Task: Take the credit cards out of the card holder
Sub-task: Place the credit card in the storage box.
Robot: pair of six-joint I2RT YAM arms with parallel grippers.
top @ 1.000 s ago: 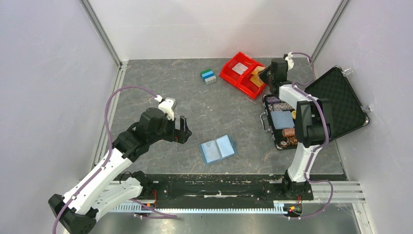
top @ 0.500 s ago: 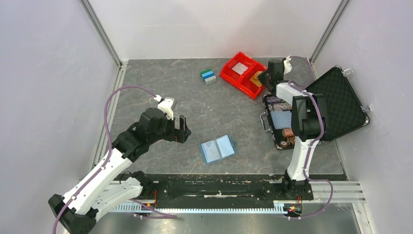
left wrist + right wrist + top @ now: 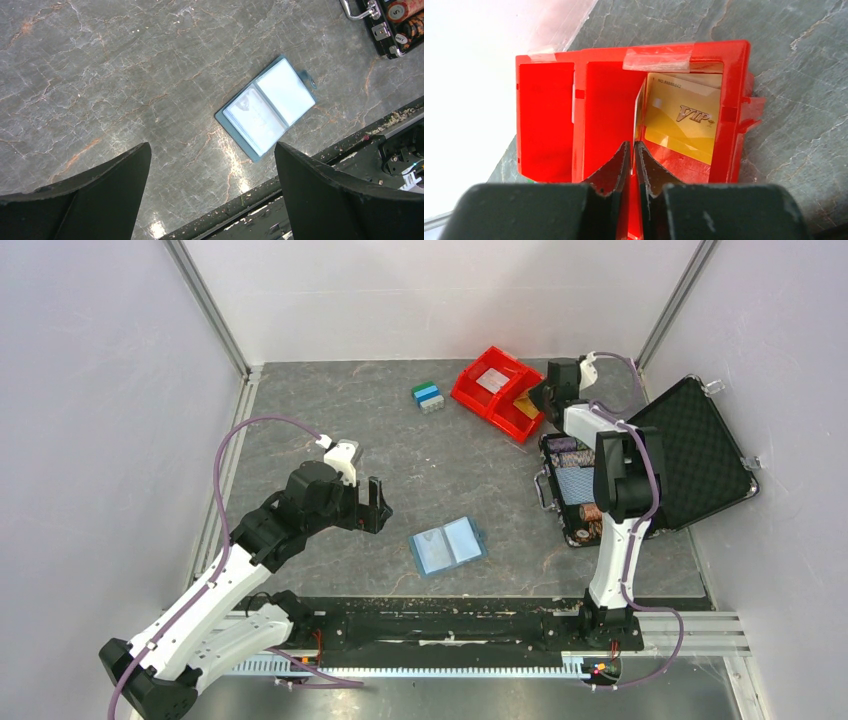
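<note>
Card holder (image 3: 448, 546) spread open on table (image 3: 330, 410); gold VIP card (image 3: 684, 120) in red bin (image 3: 549, 110).
Left gripper (image 3: 211, 150) hovers wide open to the left of the holder. Right gripper (image 3: 633, 147) over the bin, jaws at a narrow slit; a thin card (image 3: 639, 115) stands edge-on at the tips, grip not determinable.

Card holder (image 3: 448, 545): light-blue, slightly see-through bifold. Lies spread open and flat on the tabletop, its two panels side by side and askew. It sits well apart from the red bin (image 3: 731, 90), on the bin's near side.

Gold card (image 3: 684, 125): bears a dark "VIP" mark and a number line. Rests tilted inside one bin compartment.

Whitish-grey card (image 3: 492, 381): lies flat in the other compartment.
</note>
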